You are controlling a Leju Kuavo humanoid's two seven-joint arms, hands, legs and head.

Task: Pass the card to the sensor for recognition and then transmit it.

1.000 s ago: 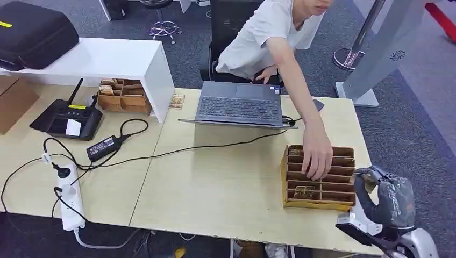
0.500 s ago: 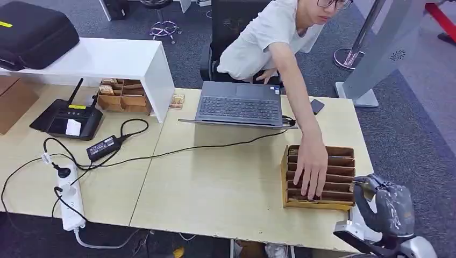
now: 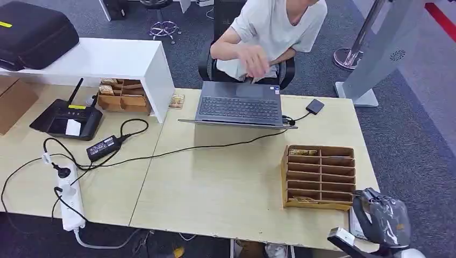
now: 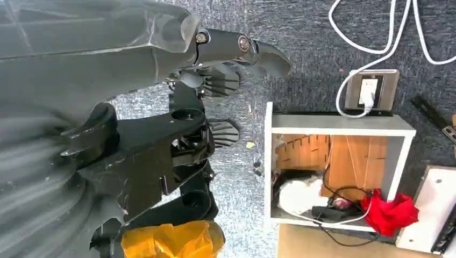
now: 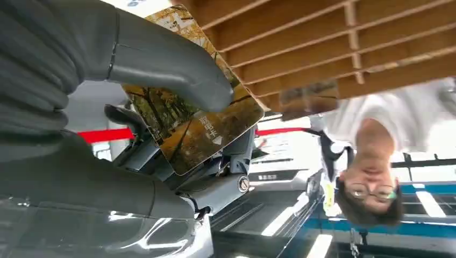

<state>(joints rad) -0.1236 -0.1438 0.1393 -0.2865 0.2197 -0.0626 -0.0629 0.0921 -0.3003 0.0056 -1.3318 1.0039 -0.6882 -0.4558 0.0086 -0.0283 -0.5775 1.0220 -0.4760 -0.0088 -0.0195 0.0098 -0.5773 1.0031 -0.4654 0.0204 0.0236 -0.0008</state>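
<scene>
Beside the rack (image 3: 318, 177), at its near right corner: right hand (image 3: 383, 216), fingers closed on a card (image 5: 188, 115). The right wrist view shows the grip, thumb (image 5: 161, 59) pressed across an autumn-print face, the card just off the rack's wooden slats; the head view hides it. Rack: slots hold a few cards. Left hand (image 4: 161, 107): hangs over carpet, fingers apart, holding nothing.
</scene>
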